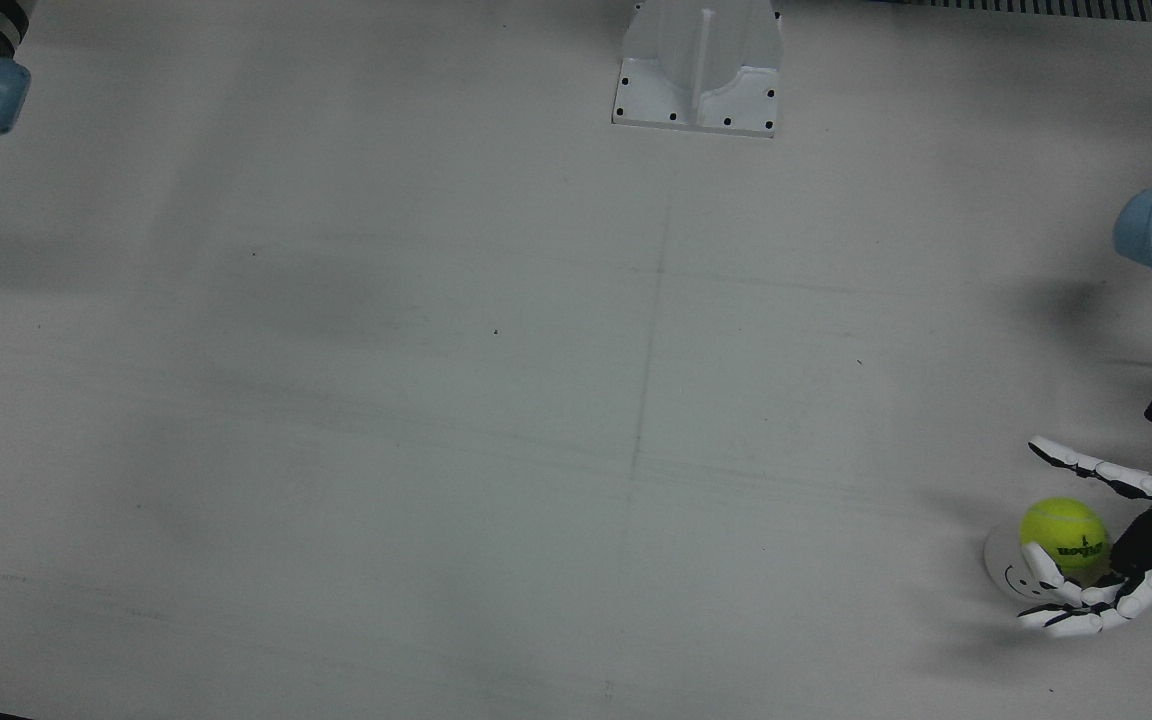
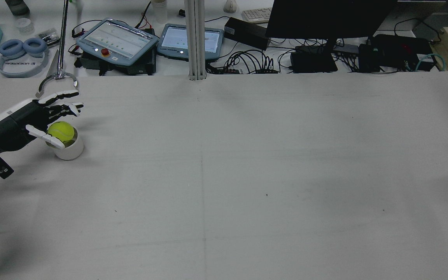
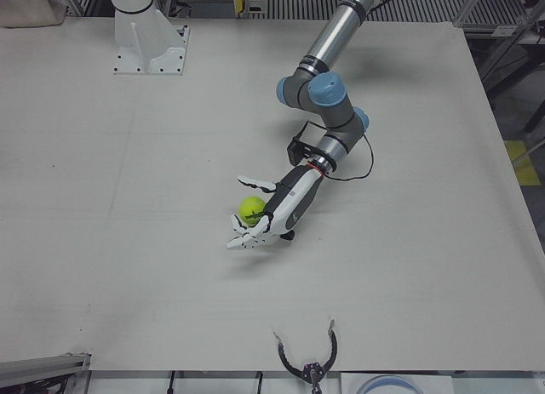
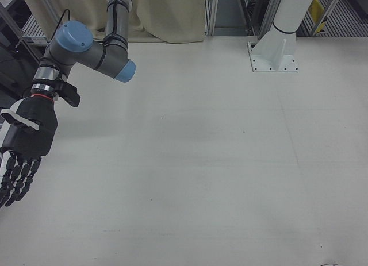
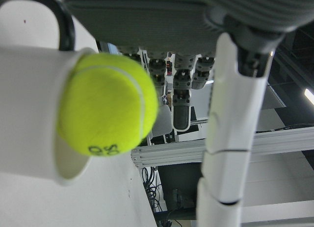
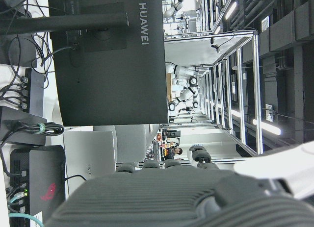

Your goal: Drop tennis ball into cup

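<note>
A yellow-green tennis ball (image 1: 1064, 535) sits in the mouth of a white cup (image 1: 998, 568) near the table's left edge. In the rear view the ball (image 2: 61, 131) rests on the cup (image 2: 69, 152), partly above its rim. My left hand (image 1: 1131, 570) is beside and around the ball with its fingers spread, thumb on one side and fingers on the other, not clamping it. The left hand view shows the ball (image 5: 108, 112) lodged in the cup (image 5: 29, 114). My right hand (image 4: 23, 145) hangs open and empty above the table's other side.
An arm pedestal (image 1: 698, 70) stands at the table's back. A metal claw tool (image 2: 56, 79) hangs at the far edge close to the cup. Teach pendants (image 2: 117, 39), a monitor (image 2: 325, 19) and cables lie beyond that edge.
</note>
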